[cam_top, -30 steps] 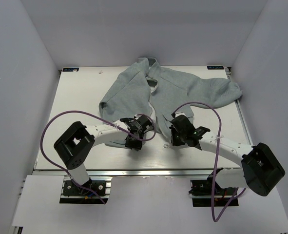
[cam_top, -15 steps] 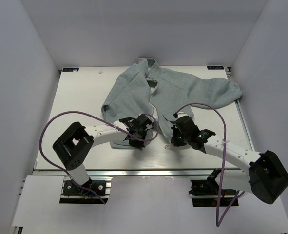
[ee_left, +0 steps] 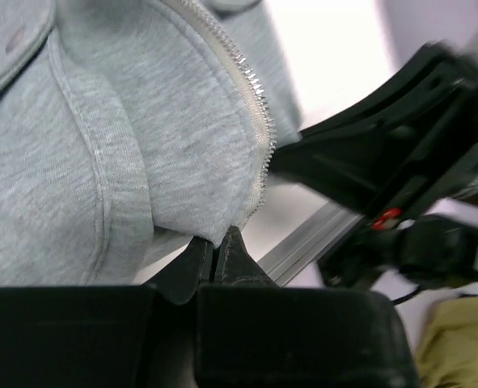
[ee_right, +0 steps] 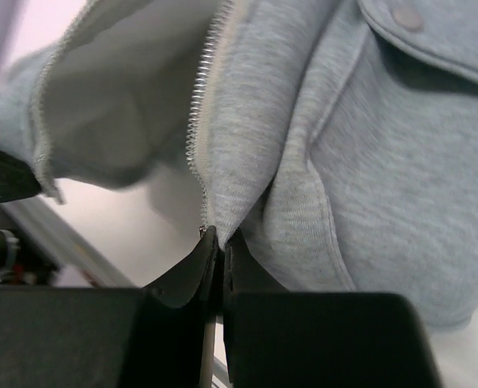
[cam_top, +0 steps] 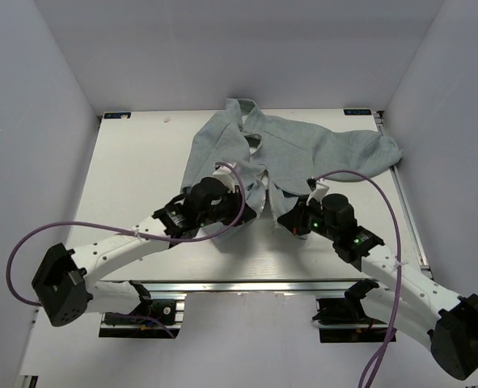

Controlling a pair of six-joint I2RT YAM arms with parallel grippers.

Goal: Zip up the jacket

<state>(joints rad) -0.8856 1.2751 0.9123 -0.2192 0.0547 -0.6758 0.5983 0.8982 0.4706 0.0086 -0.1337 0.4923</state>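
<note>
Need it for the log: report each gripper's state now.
Left gripper: closed on the jacket hem corner, beside the zipper.
Right gripper: closed on the jacket's other front edge.

Seen from above, we find the table (cam_top: pixel 141 178) under bright, even light, with the walls (cam_top: pixel 239 48) tinted a cool lavender. Shadows are soft and short. They pool just beneath the left arm (cam_top: pixel 117 246) and right arm (cam_top: pixel 384 259) and along the folds of the jacket (cam_top: pixel 319 145). A faint sheen lies on the table's near strip.

Close up from the left wrist, the left gripper (ee_left: pixel 216 247) is a dark, underexposed mass. The zipper teeth (ee_left: pixel 253 89) are crisp, and the right arm behind them is blurred. From the right wrist, the right gripper (ee_right: pixel 221 238) is equally black and soft, and the top-left corner blurs to a muted grey-purple.
</note>
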